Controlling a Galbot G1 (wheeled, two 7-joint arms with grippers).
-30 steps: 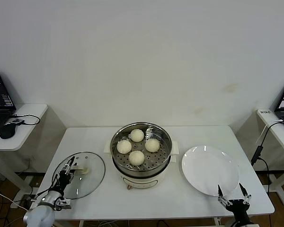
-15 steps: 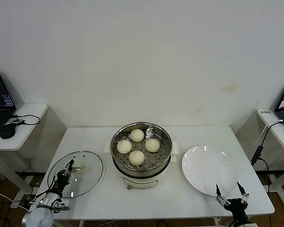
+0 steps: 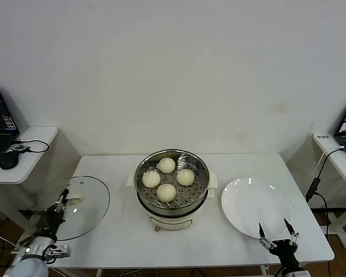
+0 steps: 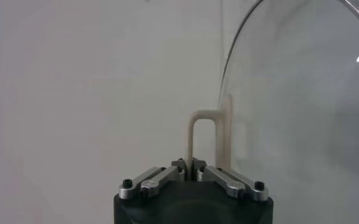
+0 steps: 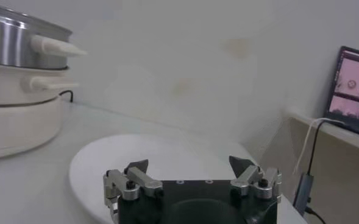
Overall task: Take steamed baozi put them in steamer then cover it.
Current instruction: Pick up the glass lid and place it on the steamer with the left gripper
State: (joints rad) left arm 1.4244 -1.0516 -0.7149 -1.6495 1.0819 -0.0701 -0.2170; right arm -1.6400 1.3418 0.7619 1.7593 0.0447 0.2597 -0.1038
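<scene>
Our left gripper (image 4: 192, 163) is clenched on the cover (image 3: 81, 206)'s cream handle, holding it lifted, apparently tilted, over the table (image 3: 121, 245)'s left edge. Four steamed baozi (image 3: 166, 192) sit inside the steamer (image 3: 172, 183) mid-table. Our right gripper (image 3: 277, 237) hangs released near the white plate (image 3: 251, 205).

Bright, even light; soft shadows under the steamer (image 3: 172, 187). Glare streaks the cover (image 4: 301, 109); both wrist views are hazy, backgrounds blurred.

A plain white wall (image 3: 173, 69) backs the white table (image 3: 115, 231); side desks (image 3: 20, 156) hold laptops (image 3: 0, 112).
</scene>
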